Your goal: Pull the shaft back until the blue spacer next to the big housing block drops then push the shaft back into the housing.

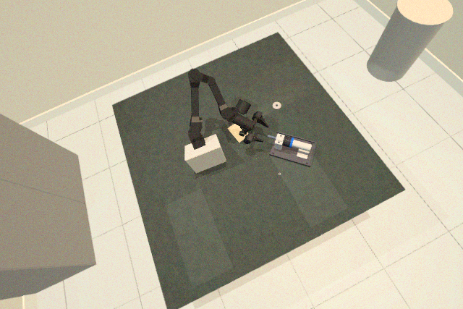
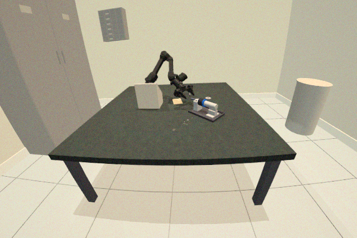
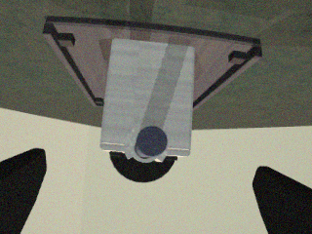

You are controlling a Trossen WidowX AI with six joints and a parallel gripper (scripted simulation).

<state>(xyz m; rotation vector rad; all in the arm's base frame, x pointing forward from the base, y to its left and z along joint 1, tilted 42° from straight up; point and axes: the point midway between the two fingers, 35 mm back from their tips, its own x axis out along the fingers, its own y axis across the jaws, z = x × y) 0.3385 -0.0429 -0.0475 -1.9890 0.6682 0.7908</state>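
Note:
My gripper (image 1: 265, 134) (image 2: 189, 96) (image 3: 153, 169) is open and empty, just off the shaft's free end. The dark blue shaft (image 1: 271, 136) (image 2: 192, 98) (image 3: 151, 140) sticks out of the pale upright block (image 1: 278, 140) (image 2: 197, 105) (image 3: 146, 88) toward me; in the wrist view its round end lies between the fingers' lines. Behind that block sits a black section (image 1: 287, 141) (image 2: 201, 102) (image 3: 142, 172), then the blue spacer (image 1: 291, 142) (image 2: 204, 102), against the big white housing (image 1: 302, 145) (image 2: 211, 105). The spacer is up on the assembly; the wrist view hides it.
A dark base tray (image 1: 288, 155) (image 2: 201, 115) carries the assembly. A pale washer (image 1: 276, 105) (image 2: 207, 97) lies behind it and a small ring (image 1: 279, 174) in front. A yellow pad (image 1: 236, 132) (image 2: 177, 101) lies below the gripper. A white box (image 1: 207, 158) (image 2: 146, 97) stands by the arm's base.

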